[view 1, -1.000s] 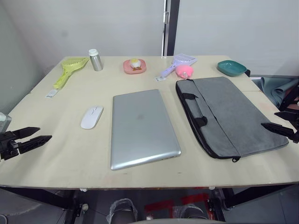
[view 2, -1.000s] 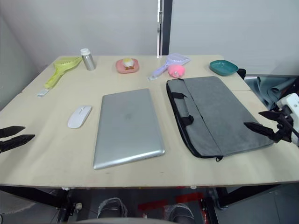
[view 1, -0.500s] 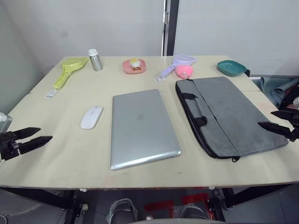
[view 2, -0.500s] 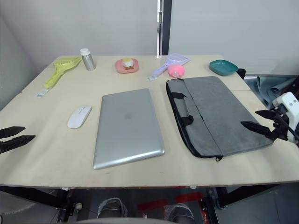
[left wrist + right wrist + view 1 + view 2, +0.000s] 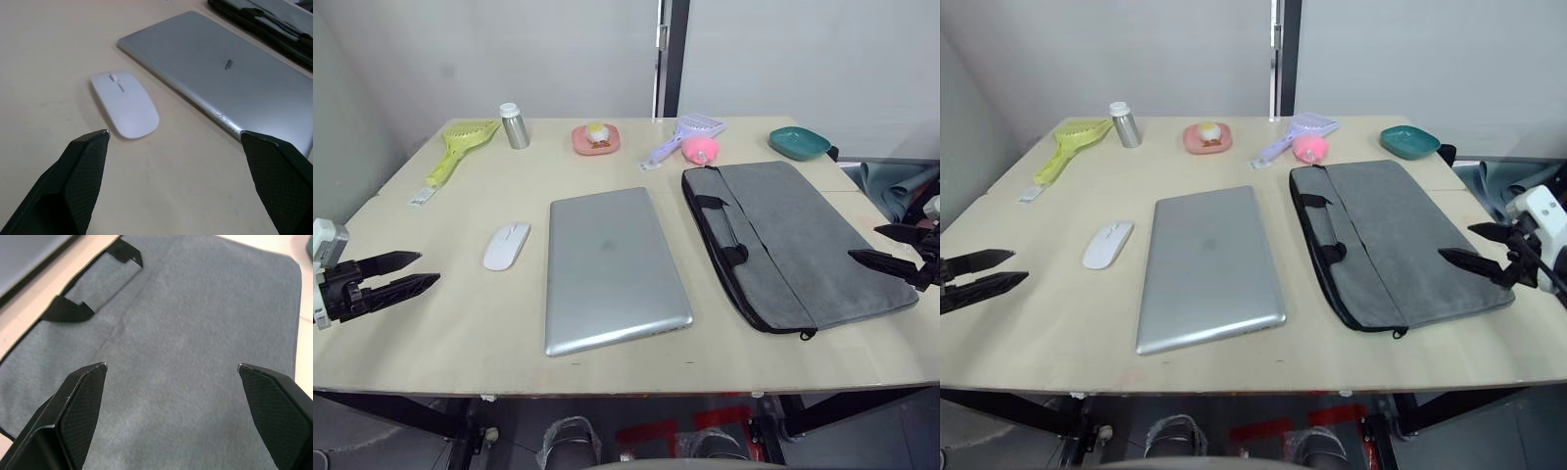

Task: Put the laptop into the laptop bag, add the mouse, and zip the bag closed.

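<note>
Centre of frame, laptop (image 5: pixel 612 269): silver slab lying flat and closed on the tabletop (image 5: pixel 460 323), logo up.
Right of centre, laptop bag (image 5: pixel 803 245): grey case lying flat just beside the laptop, a narrow strip of tabletop between them; black handles on the side facing the laptop.
Left of centre, mouse (image 5: pixel 506 245): white oval flat on the tabletop, near the laptop's left edge, not touching it.
Left edge of frame, left end effector (image 5: pixel 408 271): fingers spread wide, empty, hovering over the tabletop and pointing toward the mouse; in the left wrist view the mouse (image 5: pixel 125 104) lies between and beyond the fingertips.
Right edge of frame, right end effector (image 5: pixel 1463 246): fingers spread wide, empty, over the bag's right side.
Top of frame, far row: yellow-green scoop (image 5: pixel 458 145), metal bottle (image 5: pixel 514 125), pink dish (image 5: pixel 595 138), lilac scoop (image 5: pixel 687 131), fluffy pink object (image 5: pixel 699 149), teal bowl (image 5: pixel 799 143).
</note>
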